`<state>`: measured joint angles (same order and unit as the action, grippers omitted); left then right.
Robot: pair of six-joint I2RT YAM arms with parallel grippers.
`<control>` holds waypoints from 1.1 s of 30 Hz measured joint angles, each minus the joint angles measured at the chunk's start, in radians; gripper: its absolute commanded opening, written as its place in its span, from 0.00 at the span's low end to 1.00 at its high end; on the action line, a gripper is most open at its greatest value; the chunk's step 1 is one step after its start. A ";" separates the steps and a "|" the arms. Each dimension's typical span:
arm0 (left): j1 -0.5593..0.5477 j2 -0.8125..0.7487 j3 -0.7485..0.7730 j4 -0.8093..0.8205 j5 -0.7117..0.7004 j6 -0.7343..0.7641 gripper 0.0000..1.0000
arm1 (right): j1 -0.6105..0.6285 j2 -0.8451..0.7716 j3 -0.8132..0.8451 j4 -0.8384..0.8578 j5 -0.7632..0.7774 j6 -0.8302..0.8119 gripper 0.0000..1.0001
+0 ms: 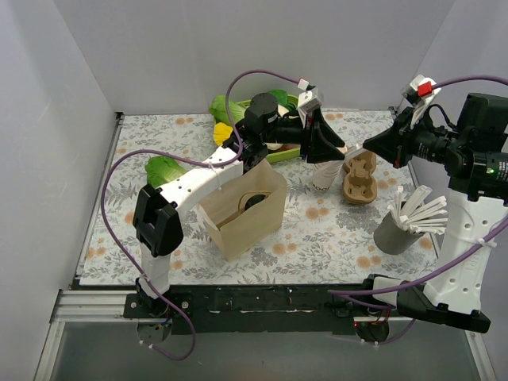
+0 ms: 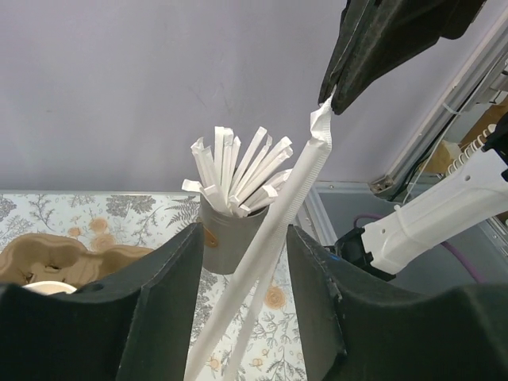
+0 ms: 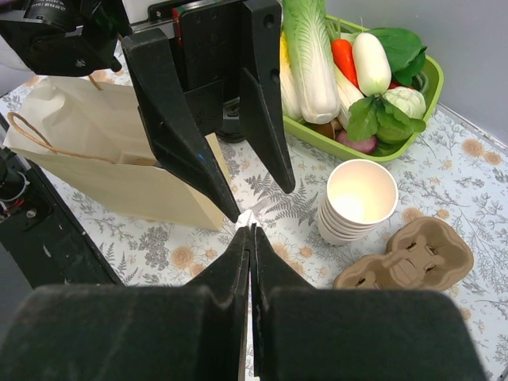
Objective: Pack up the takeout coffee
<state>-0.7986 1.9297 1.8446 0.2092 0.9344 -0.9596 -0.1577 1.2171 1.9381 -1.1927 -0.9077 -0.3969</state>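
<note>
1. The right gripper (image 2: 333, 99) is clamped shut on the top end of a paper-wrapped straw (image 2: 295, 186), which hangs at a slant above the table.
2. The left gripper (image 2: 244, 232) has its jaws apart on either side of the straw's shaft. It is not pinching it, and a gap shows on at least one side.
3. The takeout coffee (image 1: 253, 202) seems to sit inside the standing paper bag (image 1: 258, 232). A dark round lid shows there, but the cup's body is hidden.
4. Main risk: if the right claw lets go before the left one bites, the straw drops, probably near the pulp cup carrier (image 1: 359, 176).
5. Because the straw slants, closing jaws could catch it off-centre and kink it or flick it out.
6. The two claws are nearly tip to tip, so a small misjudged move would knock them together.
7. Later, the long straw could snag the bag's rim and tip the light bag.
</note>
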 measured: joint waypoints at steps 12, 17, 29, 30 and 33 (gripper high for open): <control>-0.004 0.000 0.006 0.040 0.073 -0.051 0.38 | 0.001 0.001 -0.007 -0.011 0.000 0.000 0.01; -0.014 0.000 0.008 0.051 0.104 -0.061 0.31 | 0.001 0.000 -0.029 -0.009 0.004 0.001 0.01; -0.029 0.013 0.030 0.057 0.128 -0.069 0.12 | 0.002 0.000 -0.035 -0.010 0.008 0.001 0.01; -0.029 0.013 0.031 0.057 0.129 -0.070 0.11 | 0.002 0.000 -0.037 -0.010 0.008 0.001 0.01; -0.029 0.013 0.035 0.058 0.128 -0.069 0.04 | 0.002 0.000 -0.037 -0.010 0.008 0.000 0.01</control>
<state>-0.8276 1.9430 1.8801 0.2672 1.0626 -1.0290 -0.1555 1.2175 1.9011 -1.2026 -0.8993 -0.3969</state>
